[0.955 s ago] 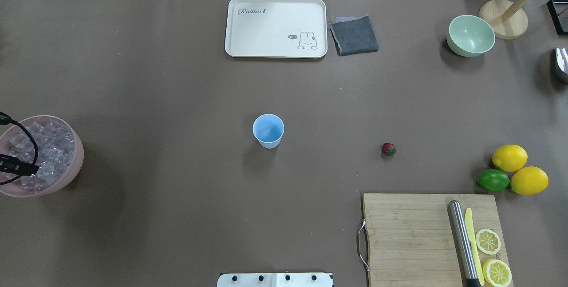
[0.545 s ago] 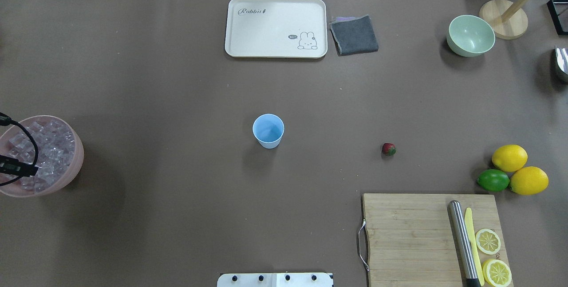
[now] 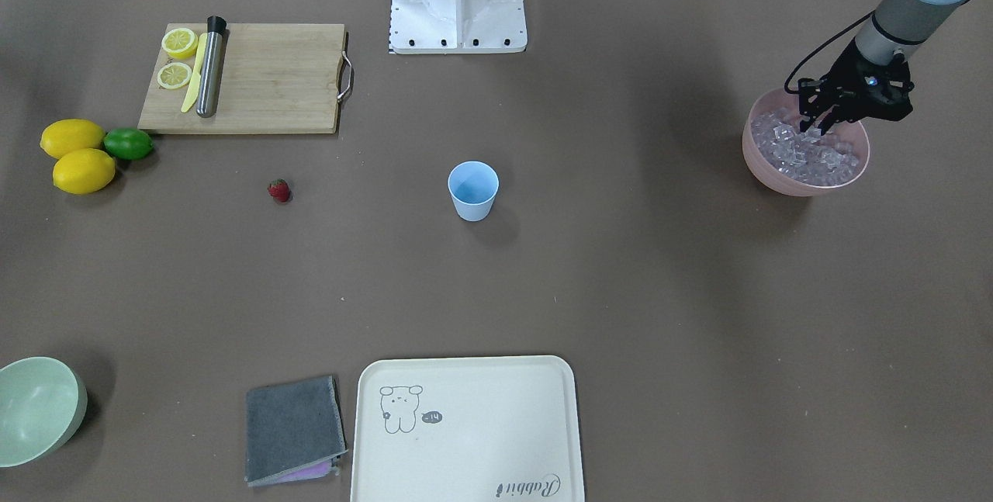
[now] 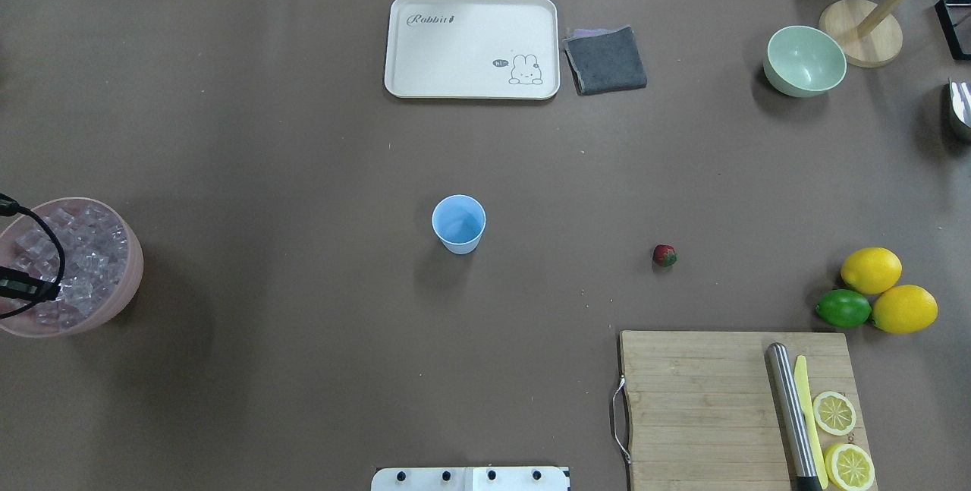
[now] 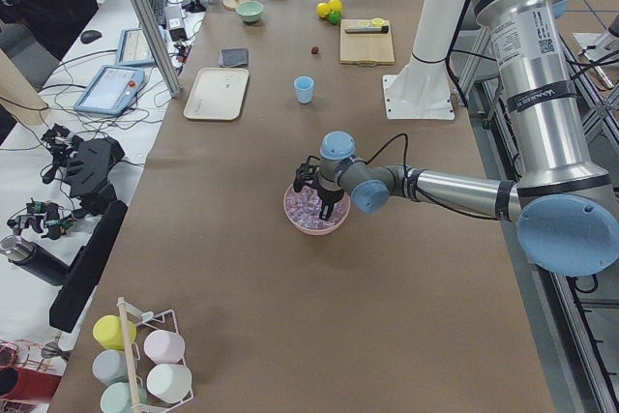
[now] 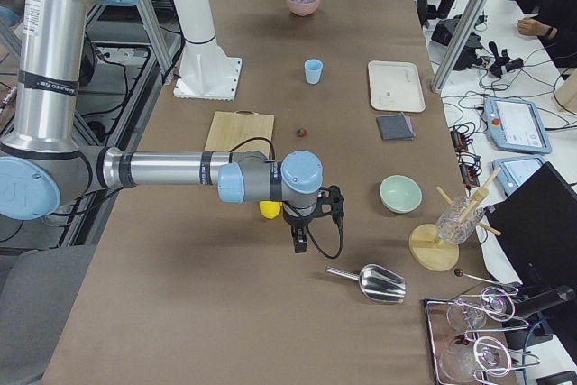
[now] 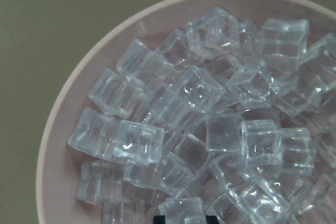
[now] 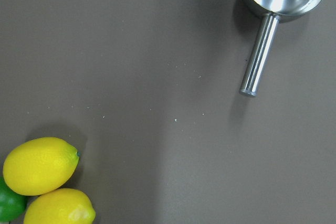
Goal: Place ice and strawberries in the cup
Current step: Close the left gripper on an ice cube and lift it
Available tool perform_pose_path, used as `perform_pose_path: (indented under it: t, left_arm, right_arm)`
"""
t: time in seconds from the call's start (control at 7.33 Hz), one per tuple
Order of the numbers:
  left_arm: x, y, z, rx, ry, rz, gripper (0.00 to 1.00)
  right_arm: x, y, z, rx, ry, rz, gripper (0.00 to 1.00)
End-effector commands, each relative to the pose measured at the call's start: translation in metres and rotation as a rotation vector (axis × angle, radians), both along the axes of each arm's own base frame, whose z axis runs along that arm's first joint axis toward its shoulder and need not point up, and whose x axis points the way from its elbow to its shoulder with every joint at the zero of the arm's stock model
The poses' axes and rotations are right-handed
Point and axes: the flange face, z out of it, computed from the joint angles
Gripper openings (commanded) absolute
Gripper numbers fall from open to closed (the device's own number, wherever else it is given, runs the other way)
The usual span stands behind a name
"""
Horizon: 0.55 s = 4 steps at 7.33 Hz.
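Observation:
The light blue cup (image 4: 458,223) stands upright and empty at the table's middle. The red strawberry (image 4: 664,255) lies on the table to its right. Clear ice cubes (image 7: 199,93) fill a pink bowl (image 4: 135,271) at the table's left edge. My left gripper (image 3: 821,128) reaches down into this bowl. In the left wrist view its dark fingertips (image 7: 155,219) show at the bottom edge with one cube between them. My right gripper (image 6: 299,239) hangs over the table's right end near the lemons, far from the cup. It is open.
A cream tray (image 4: 470,47), a grey cloth (image 4: 605,60) and a pale green bowl (image 4: 804,60) sit along the far side. Two lemons (image 4: 871,269) and a lime (image 4: 843,308) lie right. A cutting board (image 4: 705,407) holds a metal rod, a knife and lemon slices. A metal scoop (image 8: 273,3) lies beyond.
My left gripper's tip has drawn slightly toward the left edge of the overhead view, over the ice bowl. The cup and strawberry have not moved.

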Motion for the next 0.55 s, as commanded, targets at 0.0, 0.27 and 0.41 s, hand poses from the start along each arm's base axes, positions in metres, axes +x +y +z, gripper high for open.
perform_pose_path:
  t: [0.0,0.27,0.41]
  left_arm:
    - [-0.008,-0.001,-0.021,-0.001,0.055,0.011,0.00]
    - [-0.036,-0.011,-0.039,0.015,0.109,-0.015,0.00]
    - [-0.049,-0.013,-0.056,0.025,0.149,-0.019,0.00]
  right_arm:
    - [0.000,0.001,0.000,-0.001,0.000,0.000,1.00]
    - [0.000,0.001,0.000,-0.001,0.000,0.000,1.00]
    - [0.000,0.001,0.000,0.000,0.000,0.000,1.00]
